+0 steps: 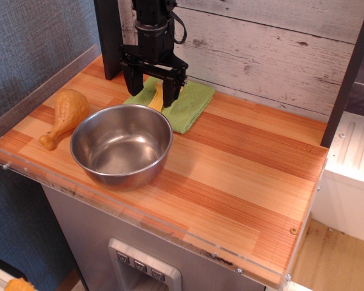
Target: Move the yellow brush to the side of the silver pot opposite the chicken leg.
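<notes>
Chicken leg: tan-orange plastic, lying near the left edge of the table. Bulbous end points toward the back left corner; thin bone end points toward the front left corner. It lies just beside the pot, on the pot's left, with a narrow strip of wood between them.

Pot: round, shiny steel, no handles, sitting upright near the front left part of the table. Inside is bare, with dull reflections. Largest item on the surface.

Green cloth: flat, just behind the pot, close to the back edge. Its front corner lies near the pot's rim; contact cannot be judged.

Brush: only a narrow strip of yellow handle shows, lying on the cloth between the black fingers and angled toward the pot. Bristles are hidden by the gripper.

Gripper: black, hanging straight down over the left half of the cloth, at the back edge of the table. The two fingers are spread, one to each side of the yellow handle, tips low at cloth level. A visible gap separates handle and left finger only, so no pinch is seen.

The right half of the table is striped light and reddish wood with a clear plastic lip along the front edge.
</notes>
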Controlling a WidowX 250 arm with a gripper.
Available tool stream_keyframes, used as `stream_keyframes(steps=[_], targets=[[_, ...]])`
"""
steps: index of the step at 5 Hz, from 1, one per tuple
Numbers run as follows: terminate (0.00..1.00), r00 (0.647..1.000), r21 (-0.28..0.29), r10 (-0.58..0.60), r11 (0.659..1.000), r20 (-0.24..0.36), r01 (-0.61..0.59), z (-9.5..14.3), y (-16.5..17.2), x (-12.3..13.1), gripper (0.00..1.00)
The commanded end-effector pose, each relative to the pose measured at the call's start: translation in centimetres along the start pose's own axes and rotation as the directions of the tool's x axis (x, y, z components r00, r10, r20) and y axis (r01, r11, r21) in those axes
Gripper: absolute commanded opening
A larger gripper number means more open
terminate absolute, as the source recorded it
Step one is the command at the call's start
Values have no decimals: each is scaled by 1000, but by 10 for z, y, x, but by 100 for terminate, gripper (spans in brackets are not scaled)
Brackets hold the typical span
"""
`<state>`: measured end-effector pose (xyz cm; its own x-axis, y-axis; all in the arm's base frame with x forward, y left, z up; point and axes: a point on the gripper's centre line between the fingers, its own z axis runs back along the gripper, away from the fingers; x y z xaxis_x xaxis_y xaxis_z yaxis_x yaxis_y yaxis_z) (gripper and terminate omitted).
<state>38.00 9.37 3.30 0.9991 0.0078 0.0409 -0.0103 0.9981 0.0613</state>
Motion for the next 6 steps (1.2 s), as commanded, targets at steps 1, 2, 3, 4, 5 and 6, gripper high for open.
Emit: stream_keyframes(steps=[1, 2, 3, 4, 5, 6], targets=[[0, 999, 12, -9, 1000, 34, 8, 8, 1, 13, 100], [0, 999, 11, -14, 1000, 33, 13, 7, 0, 14, 100], [0, 999, 17, -25, 1000, 27, 25, 6, -2, 13, 0], [0, 999, 21, -33, 999, 20, 32, 4, -4, 13, 0], [0, 999, 19, -36, 999, 9, 36, 0, -5, 11, 0], [0, 999, 7, -28, 1000, 29, 27, 10, -2, 11, 0]])
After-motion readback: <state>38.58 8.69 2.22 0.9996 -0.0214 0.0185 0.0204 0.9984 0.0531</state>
